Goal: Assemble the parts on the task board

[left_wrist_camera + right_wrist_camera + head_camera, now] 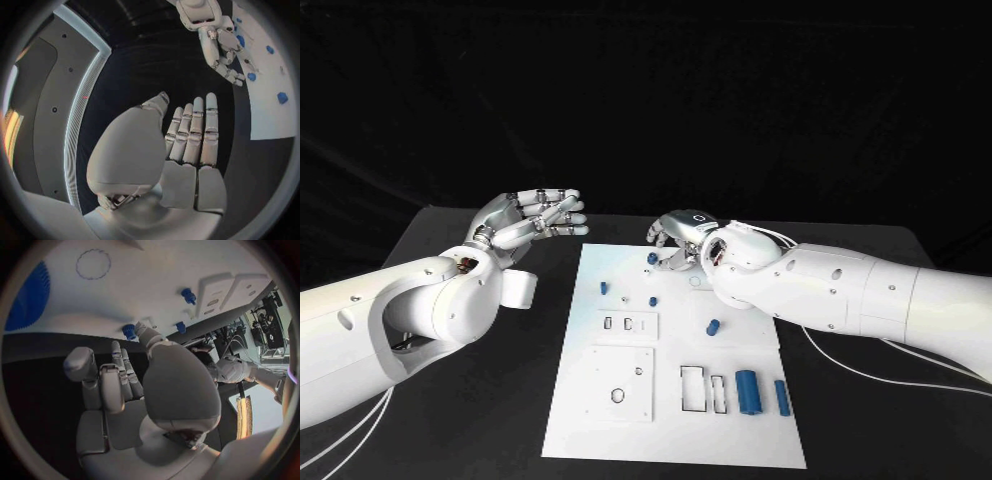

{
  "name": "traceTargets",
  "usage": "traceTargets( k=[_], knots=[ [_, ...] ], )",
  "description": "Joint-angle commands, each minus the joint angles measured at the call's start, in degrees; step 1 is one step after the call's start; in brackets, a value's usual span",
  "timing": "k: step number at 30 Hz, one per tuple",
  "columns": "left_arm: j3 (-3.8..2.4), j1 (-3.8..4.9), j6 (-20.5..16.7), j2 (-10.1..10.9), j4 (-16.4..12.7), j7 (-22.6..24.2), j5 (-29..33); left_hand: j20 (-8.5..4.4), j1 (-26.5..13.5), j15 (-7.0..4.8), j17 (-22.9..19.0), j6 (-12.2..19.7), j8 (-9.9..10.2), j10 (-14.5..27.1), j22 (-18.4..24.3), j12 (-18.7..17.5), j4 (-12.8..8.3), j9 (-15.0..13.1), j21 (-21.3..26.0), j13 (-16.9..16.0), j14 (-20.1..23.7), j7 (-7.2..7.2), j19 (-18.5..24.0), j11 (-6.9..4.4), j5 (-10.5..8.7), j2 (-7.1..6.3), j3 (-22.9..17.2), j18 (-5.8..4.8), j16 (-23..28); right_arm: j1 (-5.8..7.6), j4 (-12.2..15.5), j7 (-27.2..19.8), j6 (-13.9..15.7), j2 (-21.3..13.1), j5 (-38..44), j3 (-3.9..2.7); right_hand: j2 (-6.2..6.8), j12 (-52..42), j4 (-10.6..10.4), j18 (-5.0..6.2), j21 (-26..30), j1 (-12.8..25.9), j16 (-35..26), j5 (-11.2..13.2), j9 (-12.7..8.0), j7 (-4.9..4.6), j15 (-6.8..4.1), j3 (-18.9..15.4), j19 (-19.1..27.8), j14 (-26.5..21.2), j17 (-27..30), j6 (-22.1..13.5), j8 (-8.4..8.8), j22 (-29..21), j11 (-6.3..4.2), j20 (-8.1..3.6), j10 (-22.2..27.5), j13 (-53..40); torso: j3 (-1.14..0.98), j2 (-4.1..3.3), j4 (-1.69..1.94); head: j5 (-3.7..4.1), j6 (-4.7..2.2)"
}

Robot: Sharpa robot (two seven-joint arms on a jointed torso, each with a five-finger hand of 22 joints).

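Light falls from above in the head view, making the white task board (678, 360) bright against the black table (473, 400) and a backdrop that stays almost fully dark. The arms' white shells show soft sheen, no harsh glare. Both wrist views are fisheye circles in dark frames, with straight edges bowed toward the rim. In the right wrist view the near fingers (112, 385) look soft, and shadow lies beneath them
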State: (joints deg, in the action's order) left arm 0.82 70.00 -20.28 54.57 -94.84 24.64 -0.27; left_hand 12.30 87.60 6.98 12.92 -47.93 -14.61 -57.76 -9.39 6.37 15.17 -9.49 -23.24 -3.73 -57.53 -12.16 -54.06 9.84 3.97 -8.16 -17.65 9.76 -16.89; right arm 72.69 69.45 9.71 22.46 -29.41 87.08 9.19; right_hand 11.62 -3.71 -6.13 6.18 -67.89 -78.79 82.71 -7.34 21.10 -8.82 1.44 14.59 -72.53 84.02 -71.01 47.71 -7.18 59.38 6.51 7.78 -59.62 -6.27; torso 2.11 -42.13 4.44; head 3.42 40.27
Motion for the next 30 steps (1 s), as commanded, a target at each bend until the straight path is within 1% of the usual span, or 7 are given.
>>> traceTargets(
  k=[1, 9, 14, 15, 16, 19, 30],
  knots=[
    [-0.06, 0.10, 0.92, 0.01, 0.06, 0.30, -0.21, 0.07, 0.04, 0.16, 0.06, -0.20, 0.19, -0.33, -0.02, -0.37, -0.02, 0.07, -0.33, 0.03, 0.25, -0.94, -0.29, 0.20, -0.39, -0.51, -0.46, 0.57, 0.18, 0.01, 2.07, -0.53, 2.17, -1.90, 0.29, 0.02, -0.19, -0.13, -0.49, 0.40, 0.10, -1.03, 0.08, -0.29, -0.01, -0.23, 0.29, -1.35, -0.27, 2.00, -0.17, 0.79, -0.06, 0.26, -0.17, -0.07, -0.35, -0.17, -0.05, 0.11, -0.23, -0.11, -0.13],
    [-0.04, 0.10, 0.95, 0.06, 0.68, 0.31, -0.21, 0.07, 0.04, 0.16, 0.06, -0.20, 0.19, -0.33, -0.02, -0.37, -0.02, 0.07, -0.33, 0.03, 0.25, -0.94, -0.29, 0.20, -0.39, -0.51, -0.46, 0.57, 0.18, 0.96, 10.81, -0.67, 7.05, -12.06, -4.67, -0.37, -0.27, -2.00, -2.51, -0.66, -3.55, -2.83, 2.00, -0.28, 0.25, -1.12, -0.28, 1.02, -3.54, 2.98, -3.81, 6.90, -2.13, 5.58, -0.87, -0.62, -8.98, -1.47, -0.34, 0.40, -1.05, -0.21, -0.54],
    [-0.04, 0.09, 1.09, -0.08, 0.99, 0.34, -0.21, 0.07, 0.04, 0.16, 0.06, -0.20, 0.19, -0.33, -0.02, -0.37, -0.02, 0.07, -0.33, 0.03, 0.25, -0.94, -0.29, 0.20, -0.39, -0.51, -0.46, 0.57, 0.18, 1.73, 14.84, 0.55, 5.99, -17.73, -8.77, -0.54, 2.30, -7.58, -4.25, -1.02, -5.16, -1.70, 2.93, -0.02, 0.04, 0.86, -2.31, 1.66, -4.67, 3.41, -5.85, 7.39, -2.24, 7.93, -3.51, -2.15, -19.91, -5.26, -0.48, 0.52, -1.40, 0.10, -0.71],
    [-0.04, 0.09, 1.13, -0.11, 1.03, 0.34, -0.21, 0.08, 0.05, 0.16, 0.12, -0.22, 0.24, -0.40, -0.01, -0.52, -0.08, 0.09, -0.35, 0.03, 0.25, -0.94, -0.23, 0.21, -0.40, -0.54, -0.55, 0.57, 0.30, 1.81, 15.27, 0.99, 5.19, -18.46, -9.32, -0.56, 3.35, -12.48, -4.52, -1.50, -6.76, -1.11, 3.41, -0.02, 0.04, 1.44, -2.99, -0.07, -5.88, 3.67, -7.01, 6.06, -2.06, 10.08, -4.20, -2.88, -23.94, -9.06, -0.52, 0.54, -1.48, 0.15, -0.70],
    [-0.04, 0.09, 1.21, -0.17, 1.10, 0.35, -0.21, 0.08, 0.05, 0.16, 0.12, -0.22, 0.24, -0.40, -0.01, -0.52, -0.08, 0.09, -0.35, 0.03, 0.25, -0.94, -0.23, 0.21, -0.40, -0.54, -0.55, 0.57, 0.30, 1.94, 15.69, 1.74, 3.70, -19.57, -10.70, -0.57, 3.40, -39.52, -5.52, -3.15, -12.43, -0.09, 3.87, -0.10, 0.52, 1.75, -3.36, -2.46, -10.14, 3.92, -8.13, 5.43, -2.80, 17.47, -4.64, -3.39, -26.92, -35.64, -0.57, 0.52, -1.57, 0.17, -0.75],
    [-0.03, 0.09, 1.34, -0.26, 1.17, 0.35, -0.21, 0.08, 0.05, 0.16, 0.12, -0.22, 0.24, -0.40, -0.01, -0.52, -0.08, 0.09, -0.35, 0.03, 0.25, -0.94, -0.23, 0.21, -0.40, -0.54, -0.55, 0.57, 0.30, 2.02, 15.43, 2.47, 1.52, -20.52, -12.93, -0.57, 1.29, -73.70, -9.85, -3.65, -14.56, -2.32, 5.66, -0.31, 2.78, 0.86, -2.19, -9.14, -11.29, 4.78, -12.98, 2.04, -7.08, 20.52, -3.55, -2.83, -24.97, -70.82, -0.70, 0.51, -1.73, 0.22, -0.73],
    [-0.03, 0.08, 1.60, -0.39, 1.23, 0.32, -0.21, 0.09, 0.03, 0.17, 0.15, -0.25, 0.25, -0.46, -0.01, -0.57, -0.10, 0.09, -0.37, 0.02, 0.25, -0.91, -0.21, 0.20, -0.41, -0.57, -0.57, 0.57, 0.35, 1.20, 11.88, 2.03, -1.29, -19.05, -16.41, -0.45, 0.81, -82.94, -10.32, -3.92, -15.36, -3.11, 6.34, -0.36, 3.67, 0.19, -1.66, -10.92, -11.87, 5.18, -15.11, -0.39, -10.33, 21.90, -2.68, -1.92, -28.19, -80.31, -0.56, 0.37, -1.34, 0.39, -0.47]
  ],
)
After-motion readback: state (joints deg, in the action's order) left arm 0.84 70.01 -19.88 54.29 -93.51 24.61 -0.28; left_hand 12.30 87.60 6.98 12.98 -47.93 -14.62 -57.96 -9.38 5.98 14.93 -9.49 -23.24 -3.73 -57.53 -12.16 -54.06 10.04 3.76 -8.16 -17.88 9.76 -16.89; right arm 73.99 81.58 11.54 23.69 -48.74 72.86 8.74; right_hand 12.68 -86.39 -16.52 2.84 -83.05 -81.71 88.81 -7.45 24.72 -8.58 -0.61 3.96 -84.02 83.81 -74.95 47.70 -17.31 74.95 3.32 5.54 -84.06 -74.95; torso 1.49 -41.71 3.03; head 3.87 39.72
